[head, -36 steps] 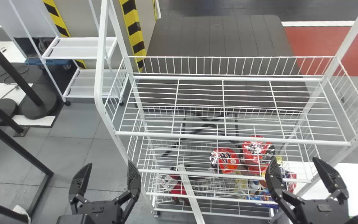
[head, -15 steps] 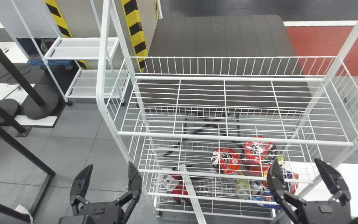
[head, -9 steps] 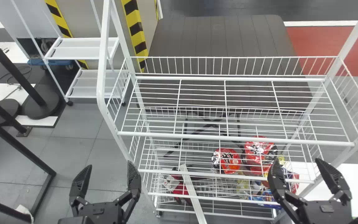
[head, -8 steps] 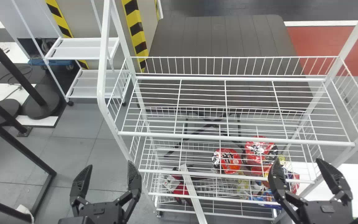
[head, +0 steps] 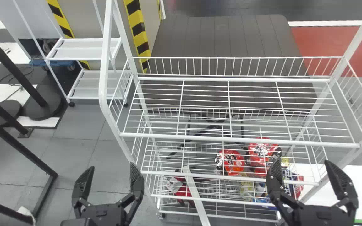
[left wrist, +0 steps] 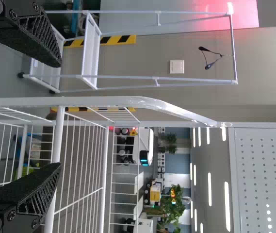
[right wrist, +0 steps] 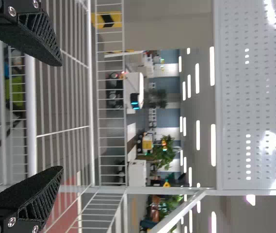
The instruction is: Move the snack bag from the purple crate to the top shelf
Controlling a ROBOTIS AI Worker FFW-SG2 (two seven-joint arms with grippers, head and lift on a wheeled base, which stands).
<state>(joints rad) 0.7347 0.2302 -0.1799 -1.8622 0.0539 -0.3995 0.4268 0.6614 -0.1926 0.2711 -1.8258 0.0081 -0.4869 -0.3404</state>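
Fingers spread, our left gripper [head: 112, 166] and right gripper [head: 301, 160] hang before the white rack [head: 103, 78]; red packages [head: 236, 164] (we cannot tell whether one is the snack bag) sit below its top shelf [head: 237, 139], centre to right edge.

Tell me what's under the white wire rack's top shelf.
Lower white wire shelves, shiny red packages and a blue package; the right black claw hides what's behind it.

Wire rack [head: 237, 139]: is looking metallic, smooth, glossy. Red packets [head: 235, 162]: are showing shiny, crinkled film. Left hand [head: 112, 165], right hand [head: 301, 161]: are presenting matt, rough-ribbed fingers. Perforated panel [left wrist: 264, 170]: is gleaming smoothly.
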